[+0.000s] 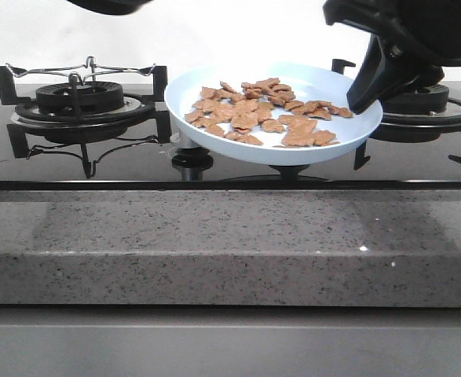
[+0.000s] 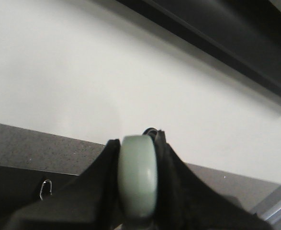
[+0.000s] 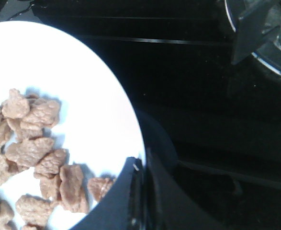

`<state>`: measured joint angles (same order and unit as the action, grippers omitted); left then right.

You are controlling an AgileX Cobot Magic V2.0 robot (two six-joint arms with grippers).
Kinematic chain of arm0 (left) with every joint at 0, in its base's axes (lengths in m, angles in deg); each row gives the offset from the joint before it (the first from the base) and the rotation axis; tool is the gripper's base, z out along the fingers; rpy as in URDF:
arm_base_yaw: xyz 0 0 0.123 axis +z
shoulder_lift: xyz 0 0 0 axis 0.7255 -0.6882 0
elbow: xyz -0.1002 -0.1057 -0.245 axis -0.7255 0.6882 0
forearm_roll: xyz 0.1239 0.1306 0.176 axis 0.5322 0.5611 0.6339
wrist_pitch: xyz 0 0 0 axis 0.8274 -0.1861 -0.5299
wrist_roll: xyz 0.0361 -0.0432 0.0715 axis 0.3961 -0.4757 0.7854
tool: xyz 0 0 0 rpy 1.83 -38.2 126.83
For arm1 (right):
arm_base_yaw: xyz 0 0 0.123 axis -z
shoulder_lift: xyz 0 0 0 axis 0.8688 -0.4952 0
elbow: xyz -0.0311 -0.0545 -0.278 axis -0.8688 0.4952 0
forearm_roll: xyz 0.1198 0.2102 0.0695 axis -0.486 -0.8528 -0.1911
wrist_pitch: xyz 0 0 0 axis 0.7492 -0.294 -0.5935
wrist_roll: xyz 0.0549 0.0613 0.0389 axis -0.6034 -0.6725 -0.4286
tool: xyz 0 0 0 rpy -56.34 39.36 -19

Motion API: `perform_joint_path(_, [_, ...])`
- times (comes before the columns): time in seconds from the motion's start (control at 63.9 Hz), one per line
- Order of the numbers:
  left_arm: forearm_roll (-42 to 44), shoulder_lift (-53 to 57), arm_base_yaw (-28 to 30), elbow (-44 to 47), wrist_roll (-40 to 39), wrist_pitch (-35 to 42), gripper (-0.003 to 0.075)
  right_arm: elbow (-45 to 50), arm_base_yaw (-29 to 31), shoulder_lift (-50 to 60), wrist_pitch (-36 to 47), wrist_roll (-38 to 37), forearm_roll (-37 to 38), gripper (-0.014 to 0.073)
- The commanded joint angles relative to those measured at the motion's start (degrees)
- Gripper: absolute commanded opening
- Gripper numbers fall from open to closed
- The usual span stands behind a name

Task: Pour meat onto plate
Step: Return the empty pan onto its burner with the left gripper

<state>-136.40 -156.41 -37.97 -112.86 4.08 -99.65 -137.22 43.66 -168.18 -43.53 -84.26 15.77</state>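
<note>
The pale light-blue plate (image 1: pixel 334 79) hangs above the black hob between the two burners. The meat (image 1: pixel 254 114), many small reddish-brown pieces, lies spread across it. My right gripper (image 1: pixel 364 102) comes in from the upper right and is shut on the plate's right rim. In the right wrist view the plate (image 3: pixel 73 62) and the meat (image 3: pixel 35 153) show beside my right gripper (image 3: pixel 142 167), one finger over the rim and one under it. My left gripper (image 2: pixel 138 143) is shut on a pale green rounded handle (image 2: pixel 138 177), facing the white wall.
A gas burner with a black grate (image 1: pixel 81 98) stands at the left, another (image 1: pixel 426 102) at the right behind my right arm. A black knob (image 1: pixel 192 161) sits under the plate's left side. The grey stone counter edge (image 1: pixel 230 243) runs along the front. A dark shape (image 1: pixel 108 6) hangs at the top left.
</note>
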Motion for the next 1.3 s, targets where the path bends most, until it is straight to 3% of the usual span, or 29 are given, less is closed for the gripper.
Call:
perform_joint_path(0.0, [-6.4,0.2,2.1,-2.1,-4.8,-3.3,0.0048,-1.6,0.0,1.4,2.1,0.7,-0.1,-0.0068])
perform_joint_path(0.266, [-8.0,-6.6,5.4,-2.1,-9.9,-8.3,0.0048,-1.6,0.0,1.4,2.1,0.7,-0.1,-0.0068])
perform_joint_path(0.892, [-7.4,-15.3,6.0,-2.1,-12.4,-8.2,0.0059,-1.6,0.0,1.4,2.1,0.7,-0.1,-0.0068])
perform_joint_path(1.049, [-3.9,-15.3,6.0,-2.1,-12.4,-8.4,0.0174,-1.6,0.0,1.4,2.1,0.7,-0.1,-0.0068])
perform_joint_path(1.284, [-0.6,-15.3,6.0,-2.1,-12.4,-9.4,0.0472,-1.6,0.0,1.4,2.1,0.7,-0.1,-0.0068])
